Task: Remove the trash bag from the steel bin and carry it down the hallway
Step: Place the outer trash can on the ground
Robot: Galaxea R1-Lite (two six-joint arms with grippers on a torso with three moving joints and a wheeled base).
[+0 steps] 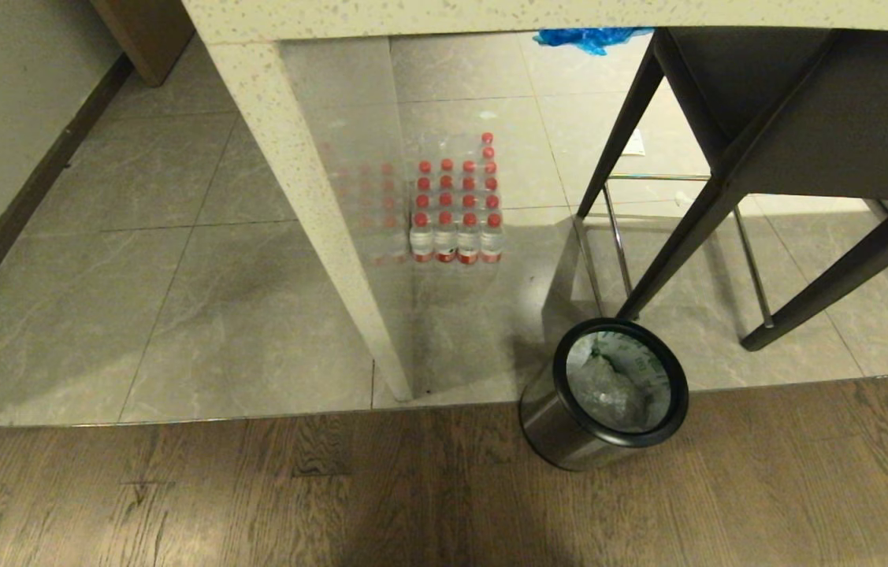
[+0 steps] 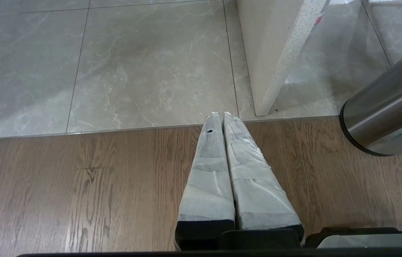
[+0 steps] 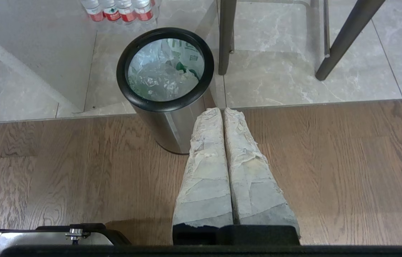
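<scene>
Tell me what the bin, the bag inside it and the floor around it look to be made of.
The bin looks like brushed steel, with streaky reflections on its wall and a matte black rim ring, perhaps plastic. The bag appears to be thin translucent plastic, crinkled and glossy with green print. The floor is part wood-grain planks, possibly laminate, and part polished grey marbled tiles that mirror the furniture.

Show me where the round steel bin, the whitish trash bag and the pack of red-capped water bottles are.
round steel bin point(image 1: 550, 429), head view, brushed side wall.
whitish trash bag point(image 3: 158, 73), right wrist view, crumpled plastic inside.
pack of red-capped water bottles point(image 1: 455, 236), head view, front row.
</scene>
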